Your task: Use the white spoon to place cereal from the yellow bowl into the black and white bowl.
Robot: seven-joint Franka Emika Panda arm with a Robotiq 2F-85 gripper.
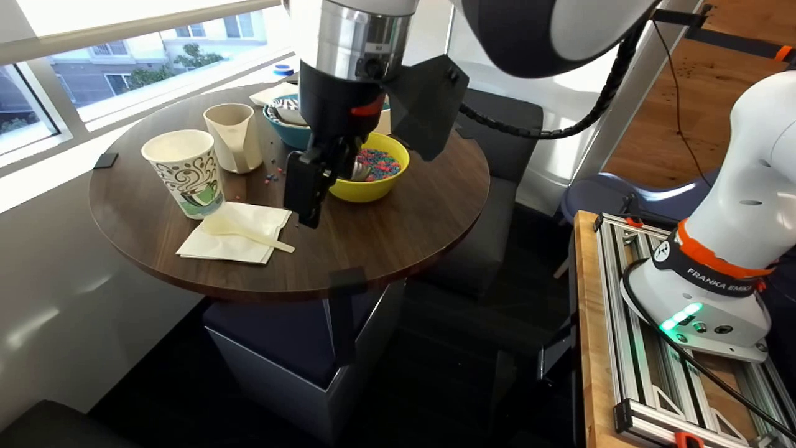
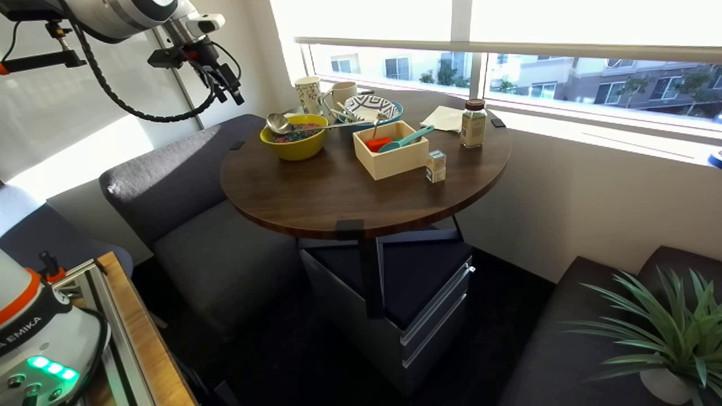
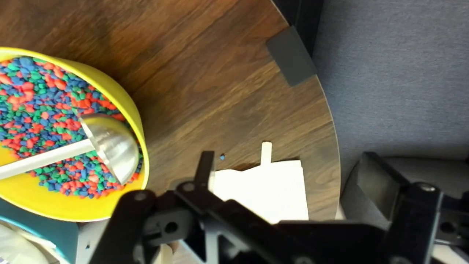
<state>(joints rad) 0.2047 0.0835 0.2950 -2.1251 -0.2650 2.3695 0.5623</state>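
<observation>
Well, the white spoon (image 1: 250, 234) lies on a napkin (image 1: 214, 247), maybe to keep clean; its handle (image 1: 284, 246) pokes out, perhaps handy for the wide, empty gripper (image 3: 290, 167).

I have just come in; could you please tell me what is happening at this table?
A robot arm seems set to spoon cereal from the yellow bowl into the black and white bowl, but its gripper hangs open with nothing in it. The white spoon lies on a napkin. The cereal is in the yellow bowl, with the handle of a metal ladle reaching out over the rim. The black and white bowl sits inside a teal bowl.
</observation>
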